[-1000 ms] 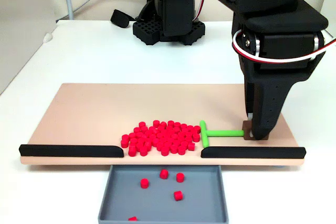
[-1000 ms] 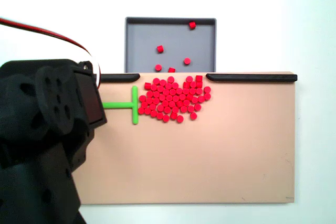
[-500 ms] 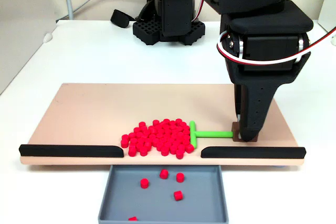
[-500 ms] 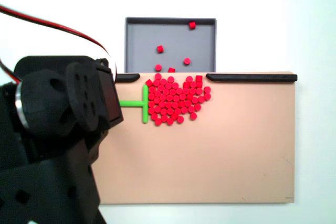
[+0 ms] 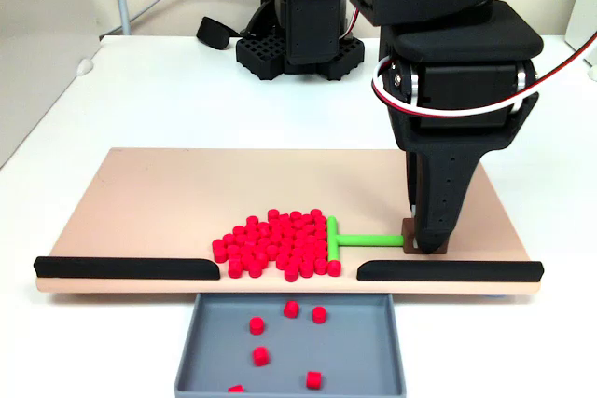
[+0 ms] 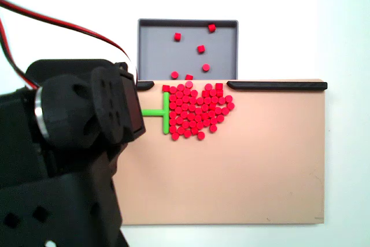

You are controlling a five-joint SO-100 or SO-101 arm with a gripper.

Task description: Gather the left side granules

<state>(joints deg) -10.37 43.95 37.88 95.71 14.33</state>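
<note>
Fixed view — green pusher point(image 5: 347, 240) touching the granules point(image 5: 275, 244) — end effector point(image 5: 424, 241) gripping it.

One fixed view stands low in front of the board point(image 5: 159, 195), close, facing the arm's base point(image 5: 298, 48) at the far end of the white surface point(image 5: 168, 100); the hand point(image 5: 427, 238) comes down right of centre. The other fixed view looks straight down, turned about, with the arm filling its left side. Both share the board, the red granules point(image 5: 276, 244) point(image 6: 198, 111), the green pusher point(image 5: 350, 240) point(image 6: 163, 112) and the grey tray point(image 5: 210, 347) point(image 6: 156, 50) beyond the hand
</note>
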